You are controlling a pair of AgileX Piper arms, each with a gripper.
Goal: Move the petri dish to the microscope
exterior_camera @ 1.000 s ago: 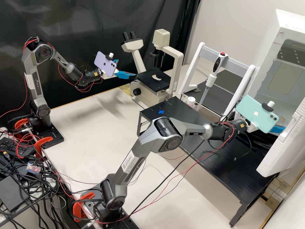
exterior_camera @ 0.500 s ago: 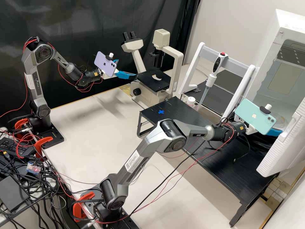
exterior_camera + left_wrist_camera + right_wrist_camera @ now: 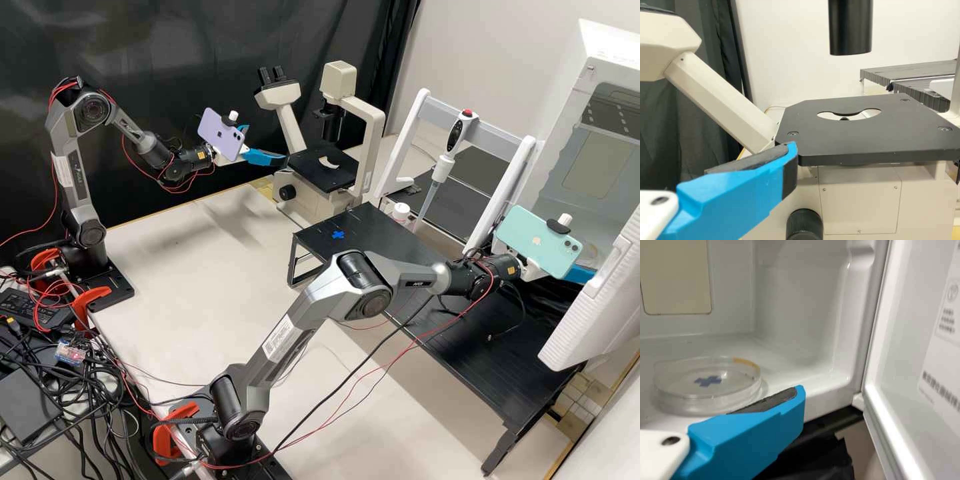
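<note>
Inside the white chamber at the right, my right gripper (image 3: 581, 273) is held at the opening. In the right wrist view the clear petri dish (image 3: 700, 390) with a blue cross lies flat on the chamber floor. The right gripper (image 3: 747, 437) stands open beside it, one finger near the dish's rim and its dark pad bare. At the left, my left gripper (image 3: 268, 143) is open in the air near the microscope (image 3: 327, 169). The left wrist view shows a finger of the left gripper (image 3: 735, 195) in front of the microscope's black stage (image 3: 860, 142), which bears no dish.
A white door (image 3: 590, 307) stands open beside the chamber (image 3: 600, 60). Under the right arm runs a black raised bench (image 3: 480, 347) with a blue cross mark (image 3: 338, 235). A pipette (image 3: 443, 157) hangs on a white stand (image 3: 413, 130) behind it. Red and black cables trail along the right arm.
The right arm's elbow has shifted toward the chamber, and its gripper has dipped slightly, then risen a little. The left arm has kept still.
</note>
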